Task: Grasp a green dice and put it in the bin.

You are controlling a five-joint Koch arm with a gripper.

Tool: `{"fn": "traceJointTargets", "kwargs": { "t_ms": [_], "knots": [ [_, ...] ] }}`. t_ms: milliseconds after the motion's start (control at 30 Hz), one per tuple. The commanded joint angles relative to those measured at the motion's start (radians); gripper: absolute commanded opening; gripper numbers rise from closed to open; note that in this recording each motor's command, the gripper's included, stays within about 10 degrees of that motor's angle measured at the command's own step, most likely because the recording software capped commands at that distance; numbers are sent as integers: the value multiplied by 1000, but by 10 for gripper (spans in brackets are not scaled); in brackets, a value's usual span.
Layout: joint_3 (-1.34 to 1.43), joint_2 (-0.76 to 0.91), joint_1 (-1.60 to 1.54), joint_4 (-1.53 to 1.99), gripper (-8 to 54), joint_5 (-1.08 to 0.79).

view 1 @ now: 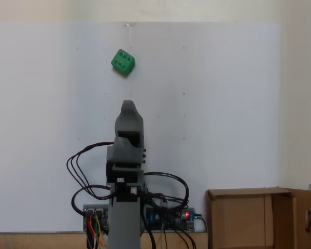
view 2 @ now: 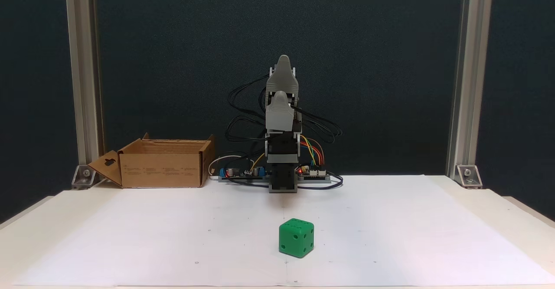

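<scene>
Fingers part open at top of arm, tips pointing up; gripper [view 2: 283, 63] seen edge-on in both fixed views, 1 jaw behind the other. Nothing visible between them.

Gripper [view 1: 128, 106] from above: grey, parked over arm's own base, well apart from the dice and from the bin.

Green dice [view 2: 296, 238] on white paper sheet [view 2: 390, 237], out in front of the arm base, roughly in line with it. Corner turned toward the front camera, 3 faces showing, dark pips on each. Same green dice [view 1: 123, 61] in the top-down fixed view: near far edge of sheet, slightly left of arm, face with 6 pips up. Touching nothing but the paper.

Bin [view 2: 162, 163]: brown cardboard box, low walls, open top, flap with a cut-out slot hanging out at its left side. Standing at back of table, left of arm base in front view, just beside the control boards and wires [view 2: 243, 172]. Bin [view 1: 249, 218] at lower right in top-down view; visible interior floor bare cardboard, no dice inside. Part of interior cut off by picture edge.

Dice and bin well apart.
</scene>
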Motion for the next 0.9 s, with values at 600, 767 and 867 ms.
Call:
{"fn": "traceJointTargets", "kwargs": {
  "t_ms": [600,767,867],
  "knots": [
    [-463,100,35,888,447,-44],
    [-600,87,37,1175,445,-44],
    [-603,87,37,1345,444,-40]
  ]
}}
